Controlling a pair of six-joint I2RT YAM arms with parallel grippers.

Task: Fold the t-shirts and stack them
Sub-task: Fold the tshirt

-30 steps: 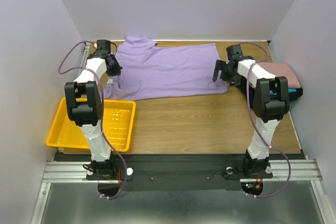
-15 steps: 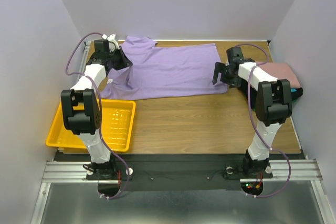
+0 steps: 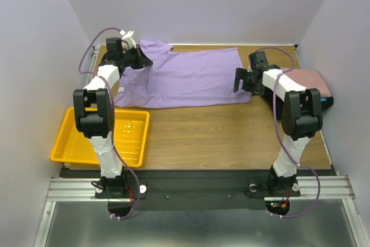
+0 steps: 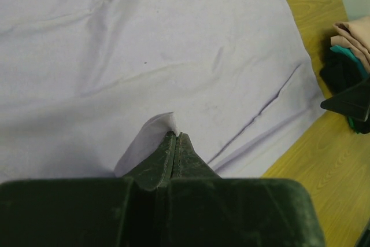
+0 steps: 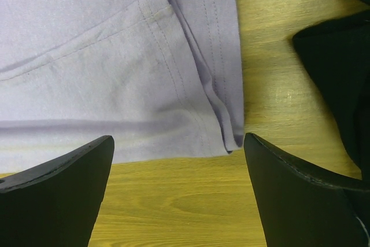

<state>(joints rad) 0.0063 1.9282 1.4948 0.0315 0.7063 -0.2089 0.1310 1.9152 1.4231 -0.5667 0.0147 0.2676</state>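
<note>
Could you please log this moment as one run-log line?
left gripper: shut on lavender t-shirt | right gripper: open over its hem corner | shirt: lying spread out | folded shirts: beside right arm

No writing showing in any view
Nothing legible is appearing on any surface; the lavender t-shirt (image 4: 202, 85) is carrying only a few tiny dark specks (image 4: 145, 62) near its middle, too small to be forming letters, numbers or a brand mark
</note>
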